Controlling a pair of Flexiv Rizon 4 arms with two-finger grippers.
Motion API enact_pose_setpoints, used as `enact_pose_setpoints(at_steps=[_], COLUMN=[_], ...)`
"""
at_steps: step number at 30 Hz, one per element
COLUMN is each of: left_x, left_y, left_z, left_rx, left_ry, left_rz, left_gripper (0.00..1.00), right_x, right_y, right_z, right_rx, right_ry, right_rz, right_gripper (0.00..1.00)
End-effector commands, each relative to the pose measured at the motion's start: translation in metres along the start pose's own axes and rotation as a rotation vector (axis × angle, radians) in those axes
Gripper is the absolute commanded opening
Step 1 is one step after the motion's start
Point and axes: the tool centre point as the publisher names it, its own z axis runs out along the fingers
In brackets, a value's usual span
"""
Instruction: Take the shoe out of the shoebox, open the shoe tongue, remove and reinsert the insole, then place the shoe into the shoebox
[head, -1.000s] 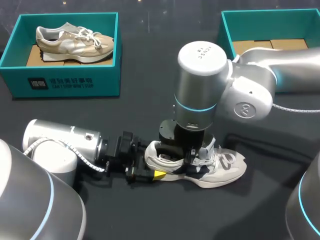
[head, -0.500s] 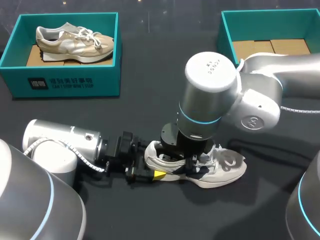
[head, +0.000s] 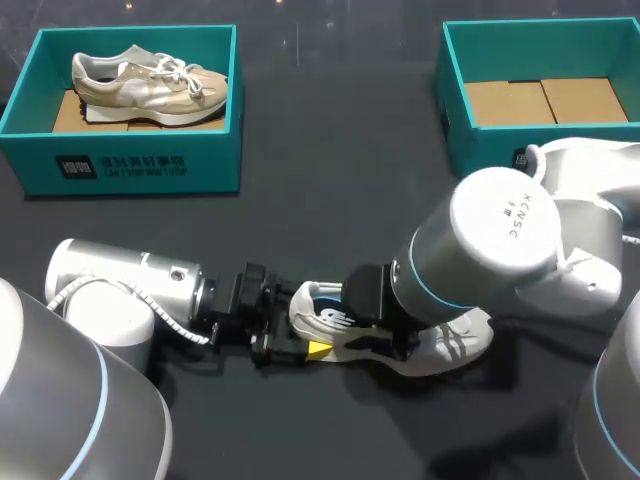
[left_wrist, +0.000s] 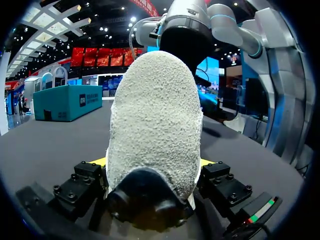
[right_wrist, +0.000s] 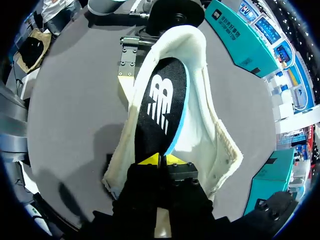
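A white shoe (head: 455, 340) lies on its sole on the dark table, toe pointing right. My left gripper (head: 300, 330) has the heel (left_wrist: 155, 125) between its widely spread fingers, which press it from both sides. My right arm (head: 500, 250) leans over the shoe's opening and hides its own fingers in the head view. In the right wrist view, my right gripper (right_wrist: 161, 160) is shut on the shoe's tongue, near the end of the black insole (right_wrist: 160, 100), which has a blue edge. The insole lies flat inside the shoe (right_wrist: 212, 130) and shows in the heel opening (head: 332, 318).
A teal shoebox (head: 130, 165) at the back left holds a beige shoe (head: 150, 80). A second teal shoebox (head: 452, 95) at the back right shows only a cardboard floor. Dark tabletop lies between the boxes and the white shoe.
My right arm has swung to the right and tipped lower over the shoe, uncovering the heel opening with the insole. The left arm and the shoe have stayed put.
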Motion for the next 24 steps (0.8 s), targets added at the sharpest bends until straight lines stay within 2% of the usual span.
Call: enact_pose_setpoints(at_steps=[1,7,16,24], left_x=[-0.002,-0.002,-0.002,-0.002], left_y=[0.002,0.002,0.002,0.002], left_z=[0.002,0.002,0.002,0.002], left_rx=[-0.003,-0.003,-0.003,-0.003], left_ry=[-0.003,-0.003,-0.003,-0.003], left_rz=[-0.001,-0.001,-0.001,-0.001], left_gripper=[0.00,0.00,0.00,0.00], right_x=[0.006,0.003,-0.003,-0.018], right_y=[-0.013,-0.016,-0.020,-0.008], right_z=[-0.014,-0.021,-0.029,-0.041], right_rx=[-0.110,-0.177,-0.212,-0.234], right_ry=[-0.048,-0.092,-0.116,-0.132], right_rz=[-0.018,-0.050,-0.060,-0.150], right_gripper=[0.00,0.00,0.00,0.00])
